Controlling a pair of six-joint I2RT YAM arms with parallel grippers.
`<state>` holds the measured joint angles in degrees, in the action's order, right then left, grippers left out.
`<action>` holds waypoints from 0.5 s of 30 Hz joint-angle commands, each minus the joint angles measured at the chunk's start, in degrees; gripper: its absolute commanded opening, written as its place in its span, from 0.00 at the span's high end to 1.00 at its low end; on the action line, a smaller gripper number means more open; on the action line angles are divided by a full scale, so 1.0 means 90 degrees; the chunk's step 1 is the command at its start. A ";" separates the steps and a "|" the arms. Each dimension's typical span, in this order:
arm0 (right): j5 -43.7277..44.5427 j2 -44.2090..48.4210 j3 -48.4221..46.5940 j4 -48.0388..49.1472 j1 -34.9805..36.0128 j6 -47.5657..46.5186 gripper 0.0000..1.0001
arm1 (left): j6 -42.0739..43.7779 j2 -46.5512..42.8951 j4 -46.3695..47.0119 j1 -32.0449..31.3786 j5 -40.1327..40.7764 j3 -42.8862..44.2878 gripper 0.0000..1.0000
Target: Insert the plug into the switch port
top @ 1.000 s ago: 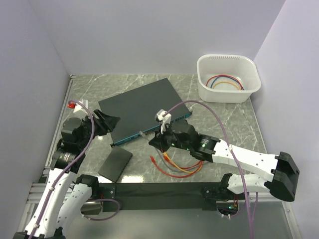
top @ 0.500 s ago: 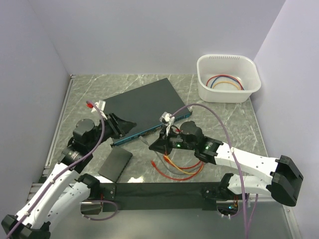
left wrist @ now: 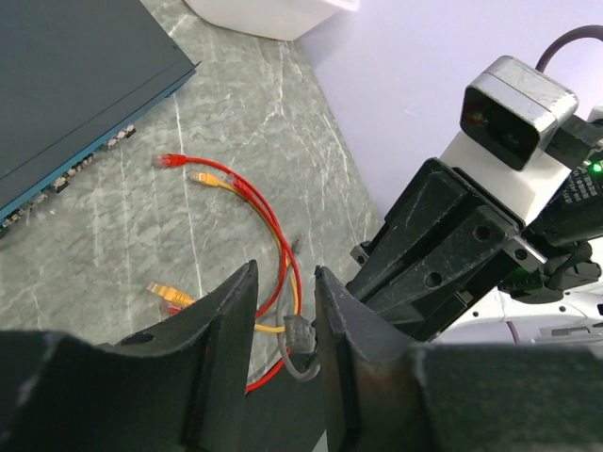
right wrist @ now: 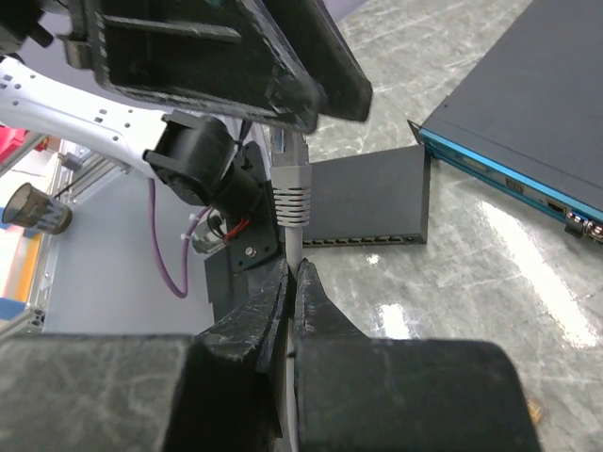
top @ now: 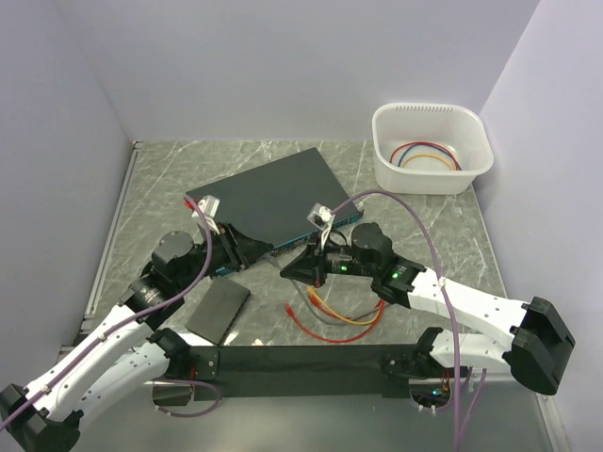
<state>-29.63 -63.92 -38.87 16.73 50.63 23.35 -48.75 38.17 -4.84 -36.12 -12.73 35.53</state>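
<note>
Marbled worktop (top: 160, 179) carries the switch (top: 268, 202); we see right jaws pinching the grey plug (right wrist: 291, 193) by its cable, left jaws spread, empty.

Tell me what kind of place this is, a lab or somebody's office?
Most likely a robotics lab test cell: plain walls box in a marble-pattern table, a network switch and loose patch cables lie on it, and the right end effector holds a grey plug.
</note>
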 commanded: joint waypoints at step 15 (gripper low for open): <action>-0.0019 -0.0027 -0.0046 0.0407 -0.0079 0.0091 0.86 | 0.0133 0.0173 0.0294 -0.0450 0.0546 0.0095 1.00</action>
<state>-29.63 -64.36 -38.85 17.37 50.35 24.21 -48.82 39.31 -3.22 -39.66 -9.08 35.53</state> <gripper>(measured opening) 0.080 0.126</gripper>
